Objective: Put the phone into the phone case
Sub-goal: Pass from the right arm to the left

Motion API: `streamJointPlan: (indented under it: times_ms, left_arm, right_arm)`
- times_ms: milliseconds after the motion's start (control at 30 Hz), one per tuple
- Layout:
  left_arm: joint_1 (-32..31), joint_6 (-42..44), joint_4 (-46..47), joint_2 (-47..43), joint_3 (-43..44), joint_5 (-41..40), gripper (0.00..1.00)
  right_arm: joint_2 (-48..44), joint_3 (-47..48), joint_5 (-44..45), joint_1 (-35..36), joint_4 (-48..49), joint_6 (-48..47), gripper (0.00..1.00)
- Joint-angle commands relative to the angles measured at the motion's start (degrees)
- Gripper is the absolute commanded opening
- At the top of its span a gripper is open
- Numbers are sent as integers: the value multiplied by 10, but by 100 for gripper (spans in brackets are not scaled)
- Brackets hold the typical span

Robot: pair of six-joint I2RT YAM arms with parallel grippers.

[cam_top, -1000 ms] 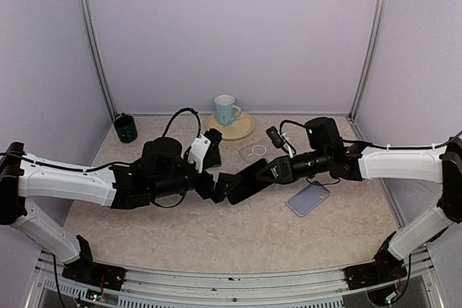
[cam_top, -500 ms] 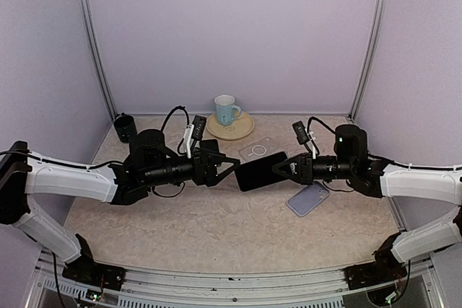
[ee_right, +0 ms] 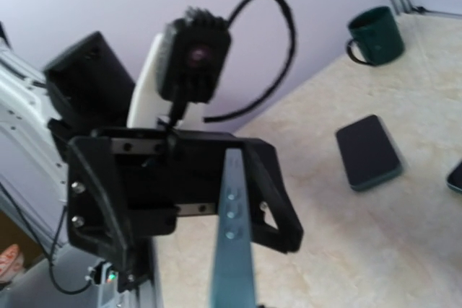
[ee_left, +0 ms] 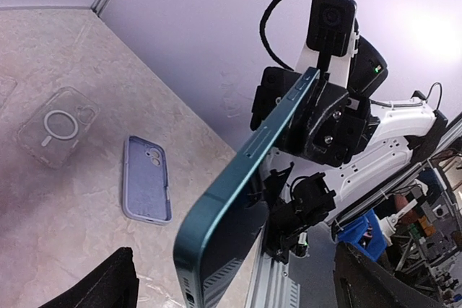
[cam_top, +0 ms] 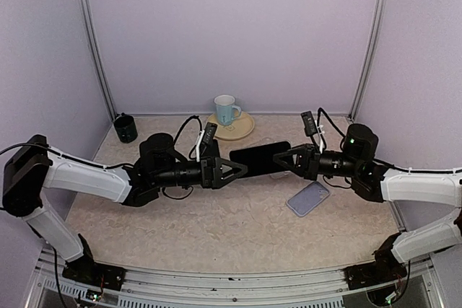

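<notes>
Hanging in air over mid-tabletop: phone, right gripper clamped on its right end. Left gripper wide, fingers flanking the other end, not touching. Clear case lies flat on the tabletop below.

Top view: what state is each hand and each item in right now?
phone: held off the table by the right hand.
right hand: shut on the phone.
left hand: open, fingers either side of the phone, not gripping.
lavender case: flat on the table, untouched.
clear case: flat on the table, empty.
blue mug: upright on the plate.
green mug: upright on the table.
</notes>
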Motion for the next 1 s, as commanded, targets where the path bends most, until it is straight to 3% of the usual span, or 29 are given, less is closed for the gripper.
streamJointPlan:
  times_ms: [0, 667, 867, 967]
  left_arm:
    - [3, -31, 73, 19, 16, 31, 90]
    - [1, -72, 149, 62, 22, 74, 67]
    - [2, -76, 160, 66, 19, 76, 53]
    - [3, -82, 170, 67, 18, 79, 42]
  right_arm:
    - [15, -10, -30, -5, 98, 29, 0]
    - [70, -18, -44, -4, 163, 56, 0]
    - [78, -19, -45, -4, 172, 58, 0]
    - [77, -20, -42, -5, 172, 56, 0]
